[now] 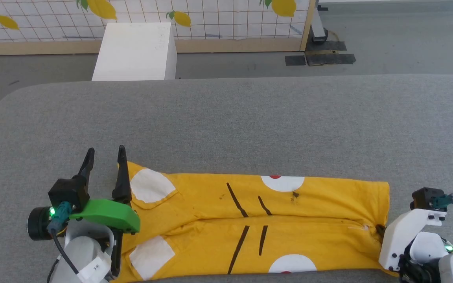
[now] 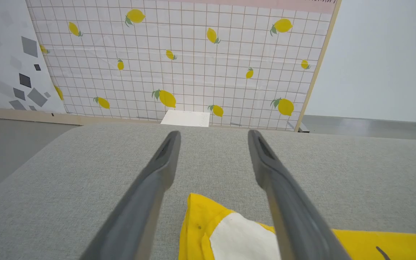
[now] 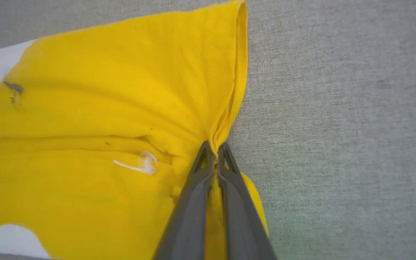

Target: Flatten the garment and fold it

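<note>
right gripper is pinching a thin bunch of bright yellow cotton t-shirt mid-frame, risking slippage, while left gripper is gaping wide.

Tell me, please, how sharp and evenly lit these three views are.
Head view: even, soft light, T-shirt crisp, no glare. Left wrist view: wide-angle stretch, left hand softens toward the bottom edge. Right wrist view: fabric slightly soft, no glare.
</note>
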